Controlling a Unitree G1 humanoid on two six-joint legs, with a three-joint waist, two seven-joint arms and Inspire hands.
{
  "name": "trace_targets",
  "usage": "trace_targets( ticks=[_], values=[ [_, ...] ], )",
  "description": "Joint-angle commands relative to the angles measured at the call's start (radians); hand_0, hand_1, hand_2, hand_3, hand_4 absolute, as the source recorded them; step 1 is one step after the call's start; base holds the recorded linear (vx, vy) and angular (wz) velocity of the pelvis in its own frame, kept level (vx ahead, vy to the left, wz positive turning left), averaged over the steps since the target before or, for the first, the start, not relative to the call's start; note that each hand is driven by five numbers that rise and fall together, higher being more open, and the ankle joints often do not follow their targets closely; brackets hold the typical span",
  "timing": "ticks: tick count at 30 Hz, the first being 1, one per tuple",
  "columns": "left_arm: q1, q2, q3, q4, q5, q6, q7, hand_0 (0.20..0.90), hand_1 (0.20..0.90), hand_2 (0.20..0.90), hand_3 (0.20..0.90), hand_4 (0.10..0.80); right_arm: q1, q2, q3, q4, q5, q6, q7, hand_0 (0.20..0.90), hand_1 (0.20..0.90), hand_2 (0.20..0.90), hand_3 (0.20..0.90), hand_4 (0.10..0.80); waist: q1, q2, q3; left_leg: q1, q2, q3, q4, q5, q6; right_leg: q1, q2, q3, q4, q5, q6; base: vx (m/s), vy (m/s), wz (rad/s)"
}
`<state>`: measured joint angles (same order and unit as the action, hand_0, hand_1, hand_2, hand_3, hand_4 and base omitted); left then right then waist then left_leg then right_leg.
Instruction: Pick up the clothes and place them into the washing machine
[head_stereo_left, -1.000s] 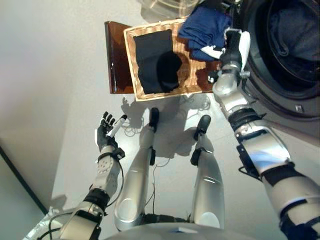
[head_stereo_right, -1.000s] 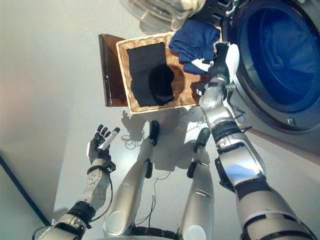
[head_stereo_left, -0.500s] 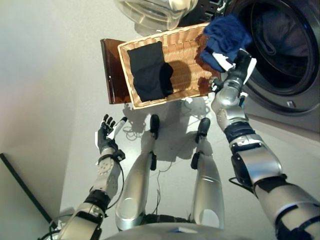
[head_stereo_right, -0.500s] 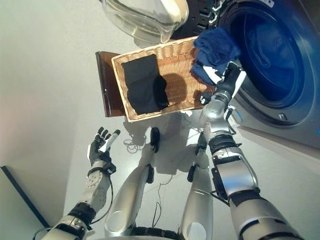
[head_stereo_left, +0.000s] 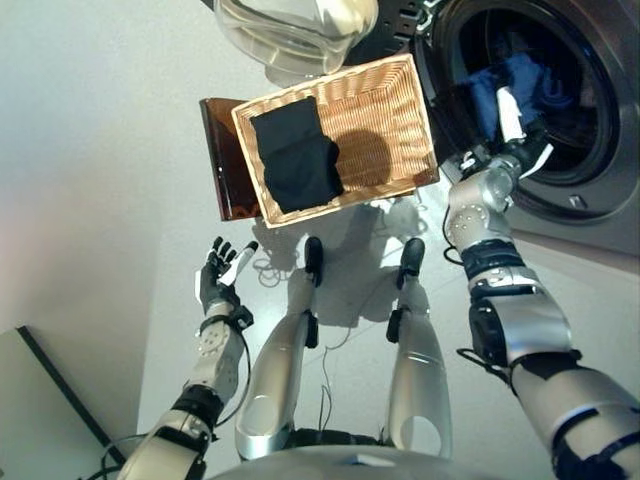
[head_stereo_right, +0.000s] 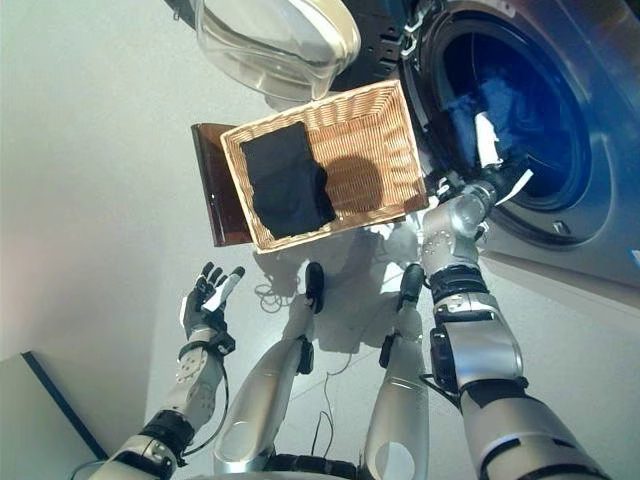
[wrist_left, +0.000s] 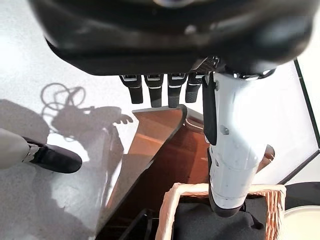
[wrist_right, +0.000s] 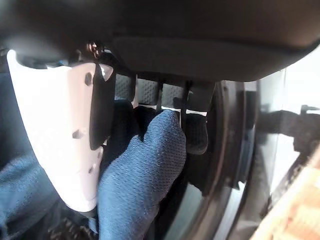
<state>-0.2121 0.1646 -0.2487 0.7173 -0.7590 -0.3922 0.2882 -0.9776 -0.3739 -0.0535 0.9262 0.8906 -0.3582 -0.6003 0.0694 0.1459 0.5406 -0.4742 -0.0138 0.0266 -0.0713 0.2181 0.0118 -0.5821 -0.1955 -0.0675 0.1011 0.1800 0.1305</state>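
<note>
I see my right robot hand reaching into the round mouth of the washer. Its fingers and white thumb are curled round a blue cloth, pinching it, and the cloth sits just inside the drum, bunched up past the fingertips. More blue cloth shows deeper in the drum, beyond that hand. To the left of that hand, just outside the washer, a basket stands on a brown wooden stand. A black cloth lies flat in the far-left part of the basket, well apart from the right robot hand. The rest of the basket floor is bare weave. The stand's brown top sticks out past the basket's left side. The washer's door, with its clear bowl, hangs open above the basket. My left robot hand is low on the left, well apart from the basket and held over the floor. Its fingers are spread straight and it holds nothing.
</note>
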Motion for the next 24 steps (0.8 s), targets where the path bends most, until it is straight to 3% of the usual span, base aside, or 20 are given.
trace_targets(
  ticks=[1,17,22,23,24],
  values=[
    [0.068,0.006,-0.02,-0.01,-0.011,-0.033,0.0,0.9,0.9,0.9,0.9,0.8,-0.13,-0.12,-0.002,-0.033,0.037,-0.128,0.054,0.2,0.2,0.2,0.2,0.3,-0.009,0.07,-0.054,-0.047,0.004,0.031,0.045,-0.049,-0.073,0.025,-0.024,0.086,0.123,-0.169,0.004,0.0,0.0,0.0],
    [0.072,0.027,-0.058,0.029,-0.034,-0.008,-0.041,0.9,0.9,0.9,0.9,0.8,-0.433,-0.33,0.024,0.229,0.383,-0.113,0.182,0.2,0.2,0.2,0.2,0.3,0.017,0.073,-0.104,-0.032,-0.002,0.023,0.022,-0.044,-0.075,0.029,-0.025,0.092,0.124,-0.177,0.003,0.002,0.0,0.0],
    [0.076,0.028,-0.06,0.044,-0.036,0.001,-0.05,0.9,0.9,0.9,0.9,0.8,-0.477,-0.36,0.041,0.245,0.41,-0.118,0.187,0.2,0.2,0.2,0.2,0.3,0.024,0.078,-0.111,-0.031,-0.002,0.022,0.017,-0.04,-0.075,0.026,-0.025,0.098,0.124,-0.176,0.002,0.0,0.0,0.0],
    [0.077,0.029,-0.06,0.044,-0.037,0.0,-0.05,0.9,0.9,0.9,0.9,0.8,-0.481,-0.365,0.049,0.251,0.403,-0.112,0.186,0.376,0.376,0.376,0.376,0.425,0.025,0.078,-0.111,-0.031,-0.002,0.022,0.016,-0.04,-0.074,0.025,-0.025,0.097,0.126,-0.176,0.002,0.002,0.017,0.05],
    [0.072,0.03,-0.058,0.048,-0.037,0.0,-0.047,0.9,0.9,0.9,0.9,0.8,-0.495,-0.371,0.064,0.267,0.397,-0.108,0.174,0.9,0.9,0.9,0.9,0.8,0.027,0.078,-0.112,-0.031,-0.001,0.023,0.016,-0.038,-0.075,0.024,-0.025,0.098,0.129,-0.177,0.001,0.0,0.012,0.06]
  ],
)
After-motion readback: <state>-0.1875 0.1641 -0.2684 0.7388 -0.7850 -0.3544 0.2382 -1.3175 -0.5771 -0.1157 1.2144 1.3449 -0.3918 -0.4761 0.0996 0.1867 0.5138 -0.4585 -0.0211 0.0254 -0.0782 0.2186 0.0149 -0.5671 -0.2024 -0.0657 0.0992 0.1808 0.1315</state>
